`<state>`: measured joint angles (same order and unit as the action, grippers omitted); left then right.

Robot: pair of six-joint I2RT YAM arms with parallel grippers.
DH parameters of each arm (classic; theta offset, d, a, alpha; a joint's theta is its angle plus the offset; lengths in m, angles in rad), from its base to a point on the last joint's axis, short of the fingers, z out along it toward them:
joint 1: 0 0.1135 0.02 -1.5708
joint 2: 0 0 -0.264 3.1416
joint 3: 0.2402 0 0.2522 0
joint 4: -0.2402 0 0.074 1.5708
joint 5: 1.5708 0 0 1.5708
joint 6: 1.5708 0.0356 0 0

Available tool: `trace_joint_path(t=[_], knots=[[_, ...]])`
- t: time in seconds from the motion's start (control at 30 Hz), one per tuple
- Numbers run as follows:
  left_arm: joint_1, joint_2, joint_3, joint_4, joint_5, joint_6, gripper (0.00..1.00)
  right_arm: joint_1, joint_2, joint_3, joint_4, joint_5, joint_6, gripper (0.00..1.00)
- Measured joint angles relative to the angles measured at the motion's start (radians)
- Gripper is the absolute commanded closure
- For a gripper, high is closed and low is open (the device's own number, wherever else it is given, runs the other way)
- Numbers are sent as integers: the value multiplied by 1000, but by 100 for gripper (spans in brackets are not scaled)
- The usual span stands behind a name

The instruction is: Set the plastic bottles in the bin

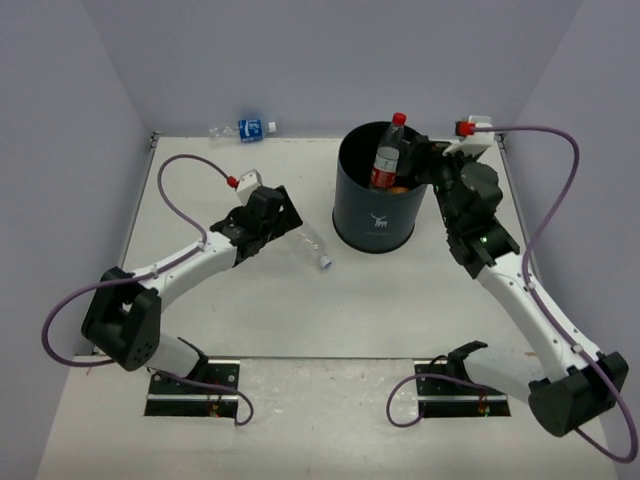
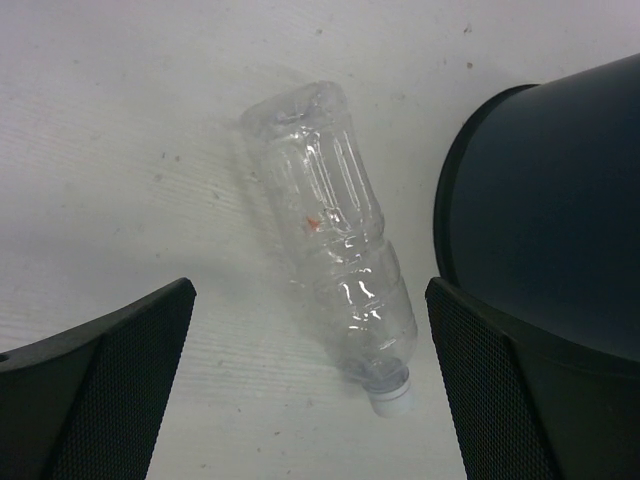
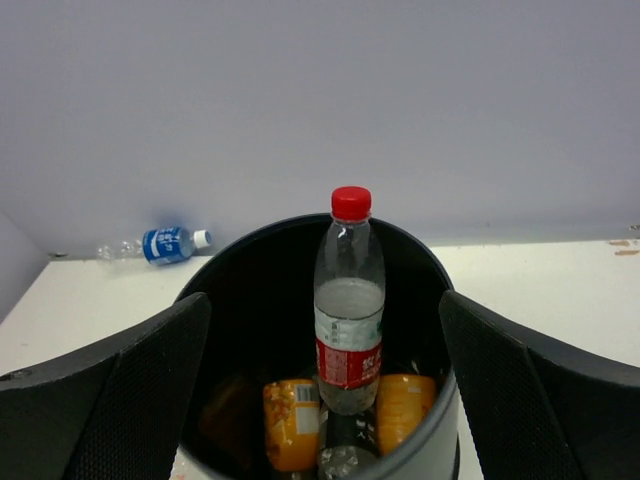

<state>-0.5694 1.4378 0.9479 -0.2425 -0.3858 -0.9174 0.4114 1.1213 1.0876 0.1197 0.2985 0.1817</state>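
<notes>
1. Already in the bin (image 1: 375,222): the red-capped bottle (image 1: 388,160), upright with its neck above the rim, and two orange-drink bottles (image 3: 290,425) at its foot.
2. The right gripper (image 1: 432,168), just right of the bin, has its fingers spread and holds nothing.
3. Left of the bin, the clear unlabelled bottle (image 2: 335,240) lies on the table (image 1: 250,300), untouched ahead of the spread fingers of the left gripper (image 1: 278,212).
4. The blue-labelled bottle (image 1: 250,128) lies well behind and left of the bin, so by my judgement at least two remain.

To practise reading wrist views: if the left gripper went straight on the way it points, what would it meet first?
Most likely the clear unlabelled bottle lying on the table, ahead of the open fingers of the left gripper. The bin sits to the right of that line.
</notes>
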Motion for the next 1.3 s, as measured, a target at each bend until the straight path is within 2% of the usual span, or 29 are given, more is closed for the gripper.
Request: trace_joint_path(t=[0.2,0.43,0.53,0.67,0.87,0.97,1.13,1.3], knots=[[0,173,97,8,42,12,0,0,-239,-152,-21,-2,61,1],[0,288,161,-12,52,11,0,0,-507,-381,-77,0,158,1],[0,326,184,-21,51,11,1,0,-571,-430,-94,4,188,1],[0,402,231,-32,54,12,8,0,-585,-442,-142,16,215,1],[0,459,255,-65,63,12,28,0,-595,-443,-209,26,246,1],[0,459,262,-79,64,24,48,0,-614,-449,-221,24,267,1],[0,458,274,-85,68,62,74,0,-628,-449,-225,-10,281,1],[0,394,241,-88,79,140,75,0,-627,-449,-225,-133,277,1]])
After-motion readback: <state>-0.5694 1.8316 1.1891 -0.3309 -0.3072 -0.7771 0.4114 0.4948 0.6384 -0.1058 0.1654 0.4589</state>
